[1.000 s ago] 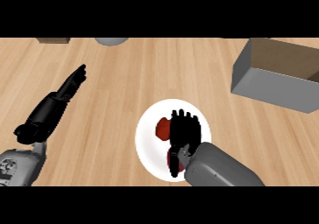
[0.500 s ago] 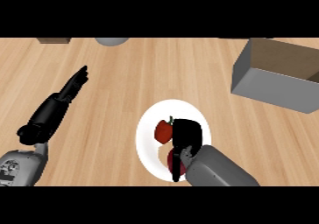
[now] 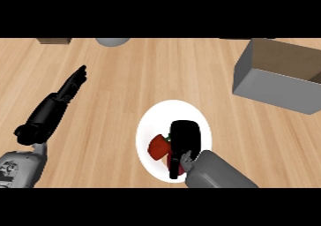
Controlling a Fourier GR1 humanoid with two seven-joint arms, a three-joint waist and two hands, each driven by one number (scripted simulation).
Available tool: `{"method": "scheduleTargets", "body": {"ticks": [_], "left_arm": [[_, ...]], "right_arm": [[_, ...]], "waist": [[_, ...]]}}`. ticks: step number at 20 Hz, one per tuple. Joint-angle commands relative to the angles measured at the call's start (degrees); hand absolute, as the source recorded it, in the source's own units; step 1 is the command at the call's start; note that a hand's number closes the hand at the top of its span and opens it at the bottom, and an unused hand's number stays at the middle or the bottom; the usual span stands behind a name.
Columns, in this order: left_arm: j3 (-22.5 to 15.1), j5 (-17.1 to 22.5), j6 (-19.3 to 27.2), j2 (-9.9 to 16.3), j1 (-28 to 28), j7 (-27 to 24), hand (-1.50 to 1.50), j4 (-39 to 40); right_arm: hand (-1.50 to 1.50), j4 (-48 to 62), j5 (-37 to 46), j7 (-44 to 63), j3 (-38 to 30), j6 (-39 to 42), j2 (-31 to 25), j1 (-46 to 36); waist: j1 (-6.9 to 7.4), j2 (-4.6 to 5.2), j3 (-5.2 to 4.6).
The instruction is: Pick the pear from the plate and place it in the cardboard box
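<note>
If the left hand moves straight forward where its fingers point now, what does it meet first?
Probably nothing on the counter: the left hand points up and slightly right over bare wood. The grey object at the far edge lies nearest that line, though depth is unclear.

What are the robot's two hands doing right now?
Left hand: open, fingers straight, holding nothing.
Right hand: curled round the red pear on the white plate.

Matt wood-grain counter [image 3: 124, 88], smooth white plate [image 3: 156, 117], dull grey cardboard box [image 3: 274, 86].
</note>
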Motion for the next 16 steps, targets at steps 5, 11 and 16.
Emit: {"method": "scheduleTargets", "body": {"ticks": [5,11,16], "left_arm": [[0.1,-0.4,-0.6,-0.1,-0.5,-1.2,0.0,1.5],[1.8,0.5,-1.1,1.1,-0.2,-0.5,0.0,0.7],[1.4,-1.1,0.3,-0.3,0.8,-2.7,0.0,1.6]], "right_arm": [[1.5,-13.1,0.1,-32.0,11.2,-0.8,-8.8,-0.2],[1.5,-25.3,-0.2,-54.2,7.6,-11.2,-23.8,0.6],[1.5,-35.3,-0.9,-63.5,0.7,-16.1,-35.2,3.6]], "waist": [[0.34,0.51,0.28],[-0.96,0.18,0.24],[-1.45,0.13,0.08]]}}
